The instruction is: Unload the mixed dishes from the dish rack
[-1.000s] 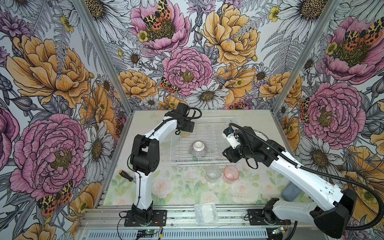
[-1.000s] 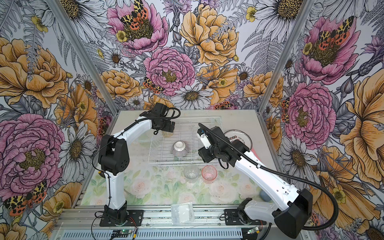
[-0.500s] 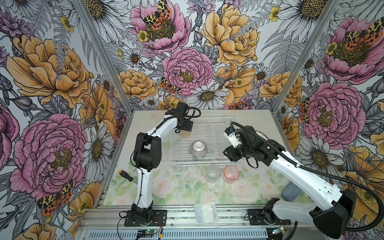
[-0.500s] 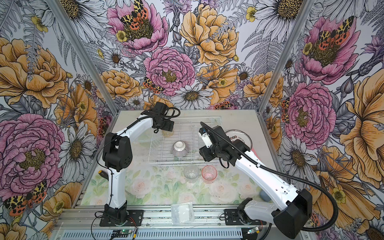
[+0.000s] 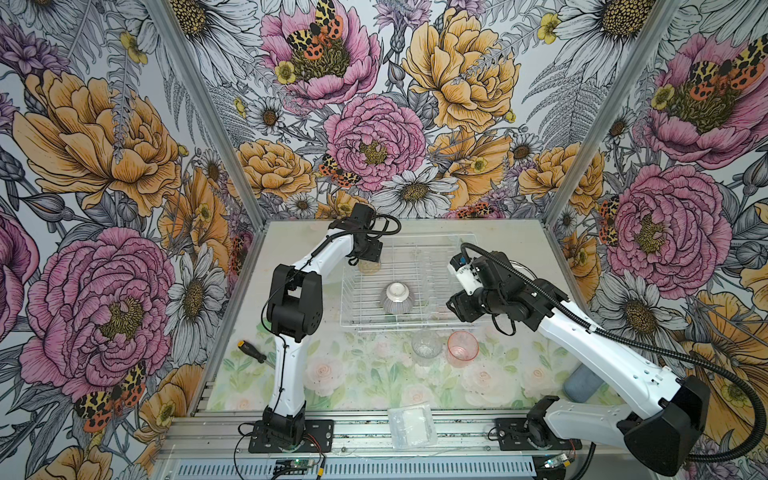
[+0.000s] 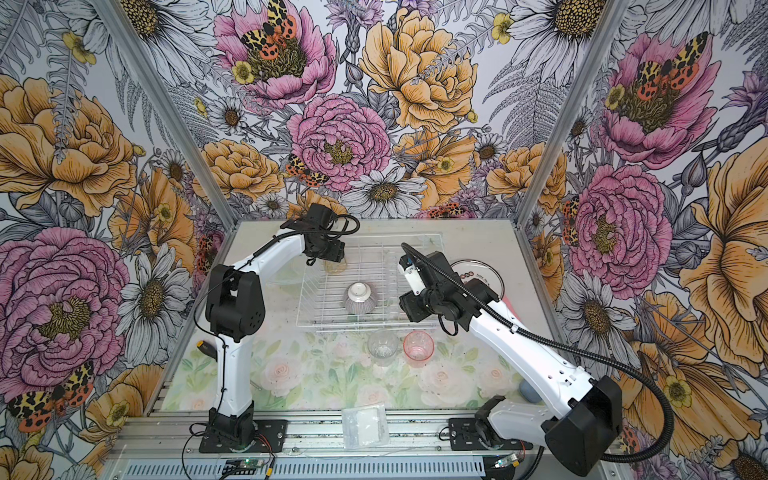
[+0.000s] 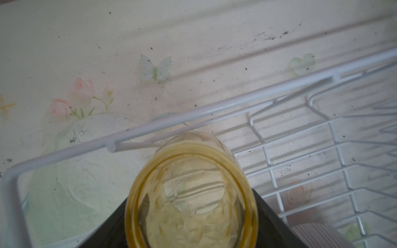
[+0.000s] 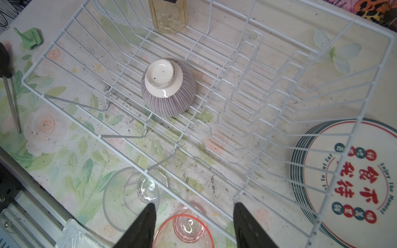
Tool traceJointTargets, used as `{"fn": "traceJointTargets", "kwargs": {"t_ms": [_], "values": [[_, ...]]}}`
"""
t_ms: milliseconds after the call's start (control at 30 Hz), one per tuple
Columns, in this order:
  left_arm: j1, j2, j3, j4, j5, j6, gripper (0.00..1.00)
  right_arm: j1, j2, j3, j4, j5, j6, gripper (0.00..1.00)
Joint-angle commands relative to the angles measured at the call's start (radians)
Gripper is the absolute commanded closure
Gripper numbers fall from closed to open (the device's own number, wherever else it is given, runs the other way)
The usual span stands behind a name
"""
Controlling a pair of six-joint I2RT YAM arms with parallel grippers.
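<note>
Nearest the viewer, the clear tumbler (image 5: 426,344) and pink tumbler (image 5: 462,348) are standing upright on the table (image 5: 353,374), just outside the near rim of the dish rack (image 5: 432,282). Above that rim the right gripper (image 8: 194,207) is hovering, jaws apart and empty. Farther in, the bowl (image 5: 397,298) is lying upside down on the rack floor. The plates (image 8: 322,150) are sitting stacked on the table beside the rack. In the far left corner the left gripper (image 5: 368,261) is straddling the upright yellow tumbler (image 7: 191,193); whether its jaws are pressing cannot be told. Likely hazards: a light grip letting the smooth wall slip, or a tilted lift snagging the base on the adjoining rim wire.
</note>
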Motion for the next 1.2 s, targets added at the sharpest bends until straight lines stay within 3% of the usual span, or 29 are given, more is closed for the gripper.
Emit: {"fn": "traceJointTargets", "kwargs": {"t_ms": [0, 267, 600, 867, 1167], "values": [[0.014, 0.018, 0.008, -0.003, 0.057, 0.015, 0.35, -0.007, 0.005, -0.008, 0.029, -0.013, 0.003, 0.40], [0.015, -0.032, -0.009, -0.001, 0.102, 0.015, 0.41, -0.017, 0.007, -0.026, 0.086, -0.073, 0.026, 0.40], [0.028, -0.143, -0.031, 0.000, 0.190, 0.015, 0.41, -0.115, -0.023, -0.121, 0.308, -0.354, 0.132, 0.40], [0.047, -0.236, -0.079, 0.057, 0.382, -0.023, 0.42, -0.157, -0.042, -0.220, 0.543, -0.549, 0.264, 0.40], [0.049, -0.381, -0.169, 0.195, 0.639, -0.103, 0.41, -0.199, -0.008, -0.373, 1.054, -0.730, 0.530, 0.41]]}}
